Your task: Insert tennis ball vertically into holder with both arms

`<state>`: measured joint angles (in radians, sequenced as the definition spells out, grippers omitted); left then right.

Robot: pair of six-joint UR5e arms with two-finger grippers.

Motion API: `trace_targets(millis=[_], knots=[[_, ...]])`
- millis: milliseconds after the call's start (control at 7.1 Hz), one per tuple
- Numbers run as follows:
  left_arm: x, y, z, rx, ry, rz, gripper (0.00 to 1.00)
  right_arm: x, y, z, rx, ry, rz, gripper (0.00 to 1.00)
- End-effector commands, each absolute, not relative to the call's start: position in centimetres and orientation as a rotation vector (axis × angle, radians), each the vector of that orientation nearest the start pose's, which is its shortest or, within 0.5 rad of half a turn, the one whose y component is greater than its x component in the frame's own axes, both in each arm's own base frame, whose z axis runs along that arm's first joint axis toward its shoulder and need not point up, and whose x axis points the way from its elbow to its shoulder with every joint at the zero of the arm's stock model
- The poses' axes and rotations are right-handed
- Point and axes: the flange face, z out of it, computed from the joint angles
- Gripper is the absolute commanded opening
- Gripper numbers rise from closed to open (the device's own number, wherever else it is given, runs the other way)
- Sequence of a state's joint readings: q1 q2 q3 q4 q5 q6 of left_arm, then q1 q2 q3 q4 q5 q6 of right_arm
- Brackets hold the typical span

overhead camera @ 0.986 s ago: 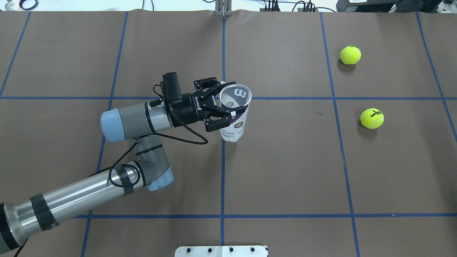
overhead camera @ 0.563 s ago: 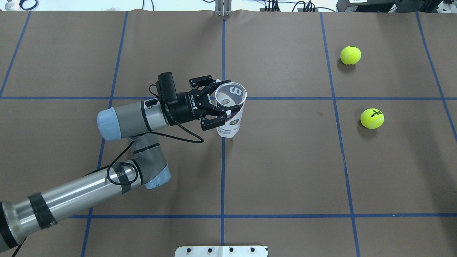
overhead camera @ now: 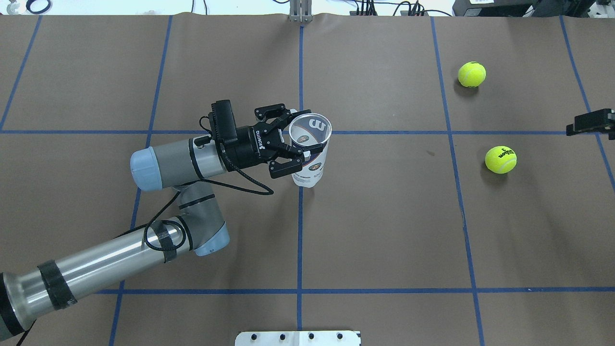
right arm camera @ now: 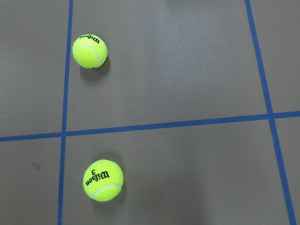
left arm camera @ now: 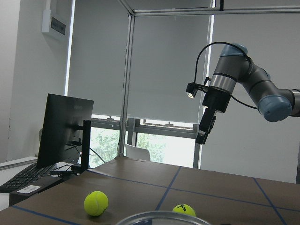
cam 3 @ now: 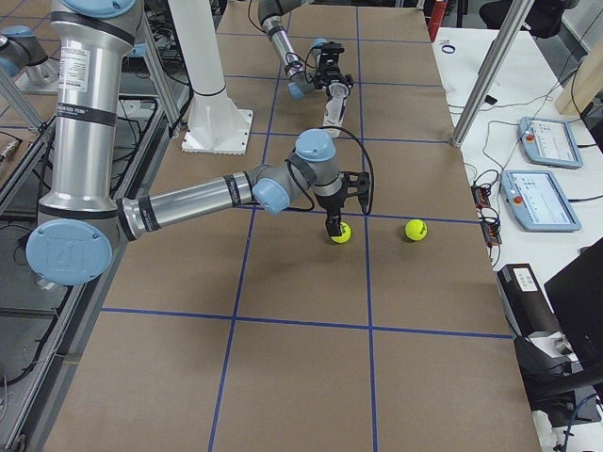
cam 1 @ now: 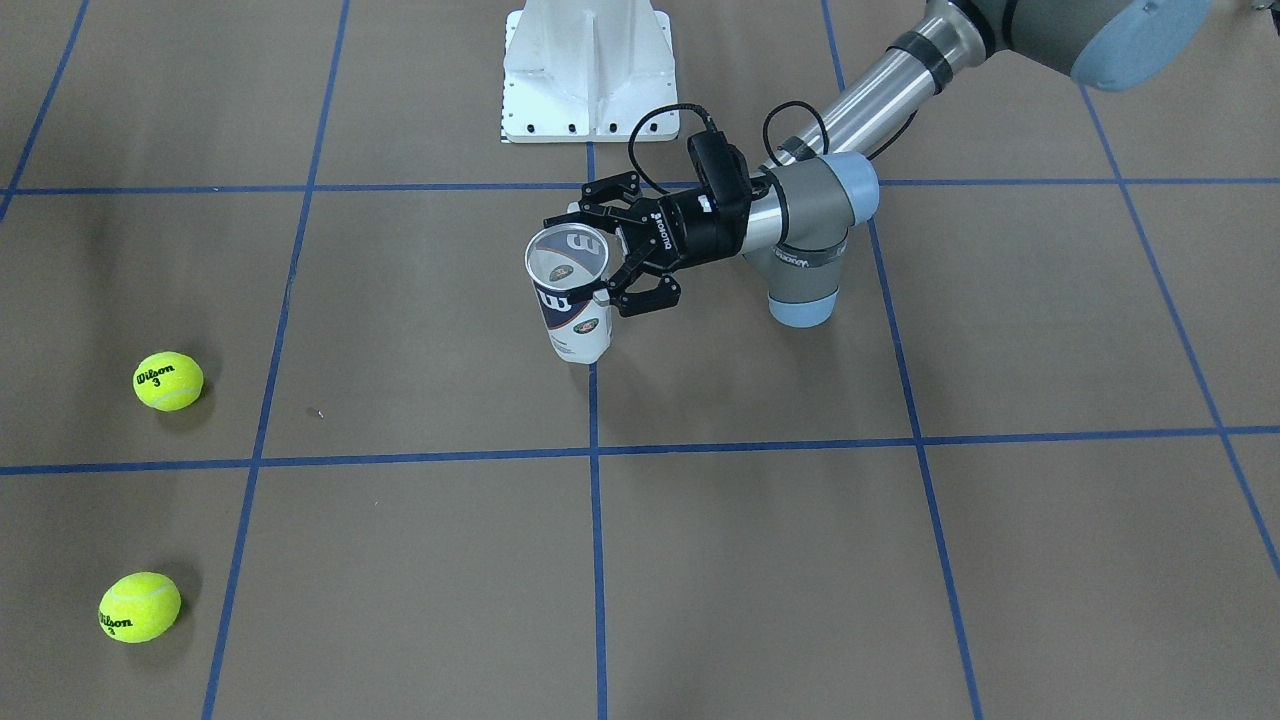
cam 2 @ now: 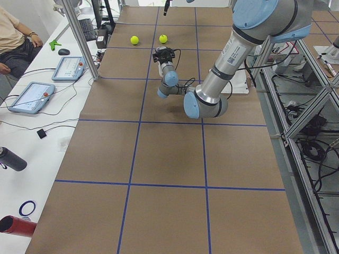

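The holder (overhead camera: pixel 311 161), a clear can with a white and navy label, stands about upright with its open mouth up, near the table's middle. My left gripper (overhead camera: pixel 299 142) is shut on the holder's upper part from the side; it also shows in the front view (cam 1: pixel 600 256) on the holder (cam 1: pixel 578 318). Two yellow tennis balls (overhead camera: pixel 472 74) (overhead camera: pixel 500 159) lie on the table at the right. My right gripper (left arm camera: pixel 205 132) hangs pointing down, high above the table, to the right of the balls. Its jaws are open.
The white pedestal base (cam 1: pixel 588 70) stands at the robot's edge of the table. Blue tape lines cross the brown table cover (overhead camera: pixel 384 230). In the overhead view only a black part of the right arm (overhead camera: pixel 591 122) shows at the right edge.
My left gripper has moved the holder a little to the left. A black part of the right arm has come into the overhead view at the right edge.
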<state>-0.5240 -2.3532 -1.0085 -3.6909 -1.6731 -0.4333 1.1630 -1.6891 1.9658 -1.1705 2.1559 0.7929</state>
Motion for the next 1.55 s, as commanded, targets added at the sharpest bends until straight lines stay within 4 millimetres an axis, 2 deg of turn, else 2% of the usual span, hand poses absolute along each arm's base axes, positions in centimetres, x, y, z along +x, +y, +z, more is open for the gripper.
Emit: trace_targets(millis=[0,141,282,704,986,1127,1408], knots=[[53.4,-44.6,24.0,1.713,1.64,0.425,0.76,-14.6,-46.9,48.0,0.223,-0.818,0.125,1.0],[53.1,-44.4,25.5,1.703,1.632,0.428,0.77,-14.8,-47.1,47.7,0.225,-0.821,0.121,1.0],[53.0,-44.3,25.7,1.703,1.634,0.428,0.78,-14.8,-47.0,47.6,0.229,-0.822,0.119,1.0],[54.5,-42.6,25.7,1.681,1.662,0.443,0.87,-14.8,-47.0,47.1,0.235,-0.828,0.117,1.0],[55.0,-42.0,25.6,1.673,1.674,0.448,0.87,-14.8,-47.0,47.1,0.235,-0.828,0.117,1.0],[55.0,-41.9,25.6,1.676,1.677,0.447,0.88,-14.8,-47.0,47.0,0.236,-0.829,0.116,1.0],[54.5,-42.0,25.6,1.693,1.685,0.439,0.99,-14.9,-47.1,46.8,0.24,-0.832,0.115,1.0]])
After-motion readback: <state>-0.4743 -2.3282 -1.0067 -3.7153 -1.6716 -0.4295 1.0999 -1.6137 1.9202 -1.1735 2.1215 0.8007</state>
